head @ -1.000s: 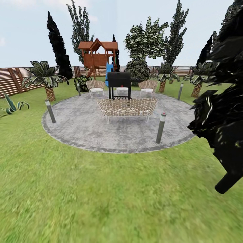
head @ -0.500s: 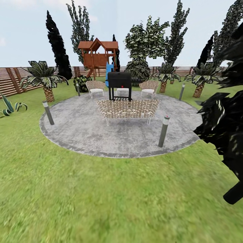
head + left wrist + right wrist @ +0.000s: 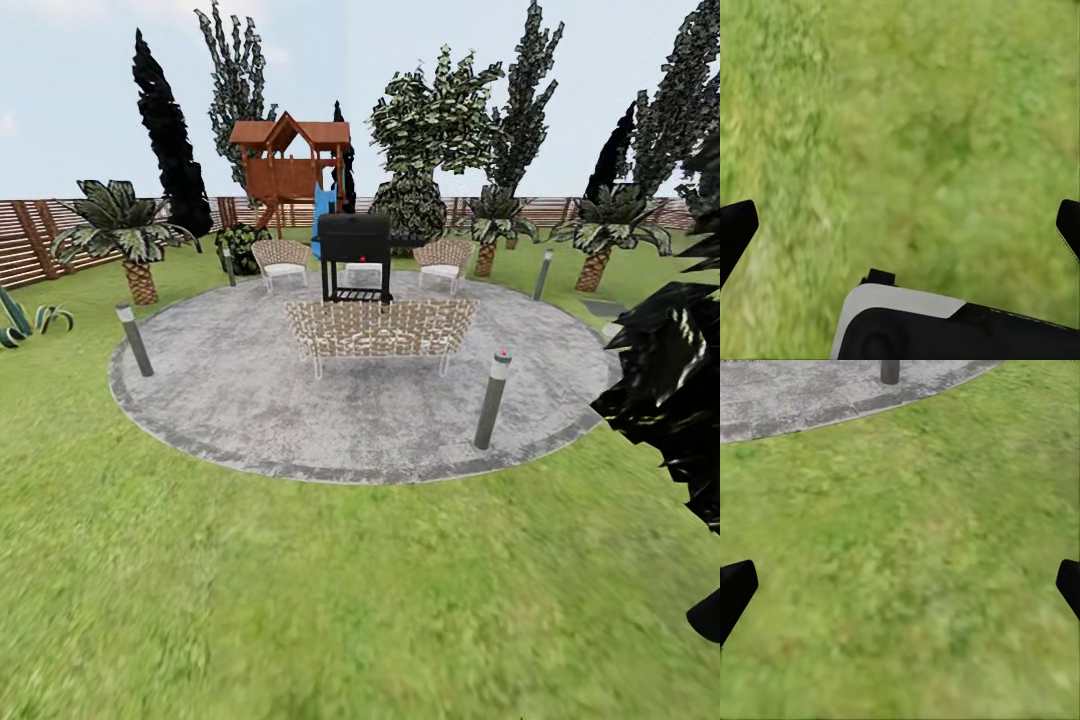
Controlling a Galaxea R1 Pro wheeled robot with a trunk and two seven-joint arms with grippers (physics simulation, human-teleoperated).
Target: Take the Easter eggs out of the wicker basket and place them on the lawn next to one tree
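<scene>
From the head camera we look out across the wide green lawn with its yellowish patches (image 3: 300, 600) toward a round grey paved patio (image 3: 250, 400) — and on it sits a woven wicker bench (image 3: 380, 328), with a black box-shaped grill on legs (image 3: 354, 250) just behind it and two pale wicker chairs (image 3: 282, 260) farther back on either side. Short grey bollard lamps ring the paving, one close on the right (image 3: 492, 398), one on the left (image 3: 133, 338). Beyond that, a reddish-brown wooden play tower with a blue slide (image 3: 288, 170) stands before the brown horizontal-slat fence (image 3: 40, 235), with low palms, a near-black conifer (image 3: 170, 140) and leafy trees along the garden's far side. Dark black foliage (image 3: 670, 390) crowds the right edge of the view, very near the camera. The left gripper (image 3: 900, 232) hangs over bare grass, its two black fingertips (image 3: 735, 229) at opposite edges of its wrist view — jaws spread wide, nothing between them. The right gripper (image 3: 900, 592) is the same story, fingers (image 3: 736, 585) far apart over grass, with the patio's curved edge and the foot of a bollard ahead of it. As for the eggs and the basket, their place cannot be told from here.
</scene>
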